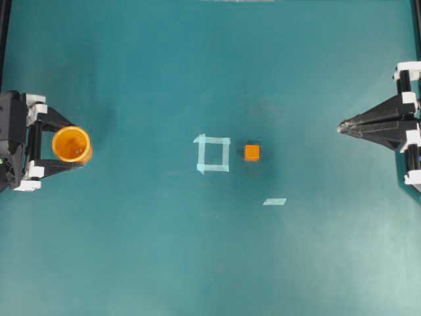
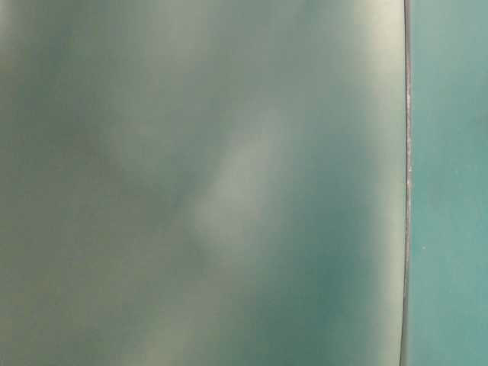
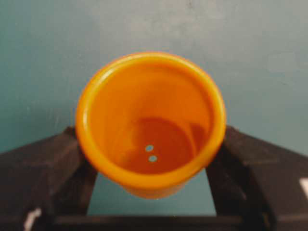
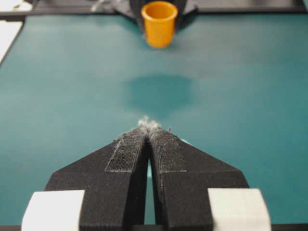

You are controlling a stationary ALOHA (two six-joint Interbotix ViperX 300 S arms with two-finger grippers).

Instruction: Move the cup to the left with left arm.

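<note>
The orange-yellow cup (image 1: 71,145) stands mouth up at the far left of the teal table, between the two black fingers of my left gripper (image 1: 80,145). In the left wrist view the cup (image 3: 150,125) has a finger (image 3: 45,163) pressed against each side, so the gripper (image 3: 150,139) is shut on it. I cannot tell whether the cup's base touches the table. My right gripper (image 1: 341,127) rests at the far right, jaws shut with nothing between them. From the right wrist view its tips (image 4: 148,126) point across the table at the distant cup (image 4: 159,23).
A small orange cube (image 1: 252,153) lies just right of a pale tape square (image 1: 212,153) at the table's middle. A short tape strip (image 1: 274,201) lies below and to the right of them. The table-level view is a blur beside the table's edge (image 2: 406,183).
</note>
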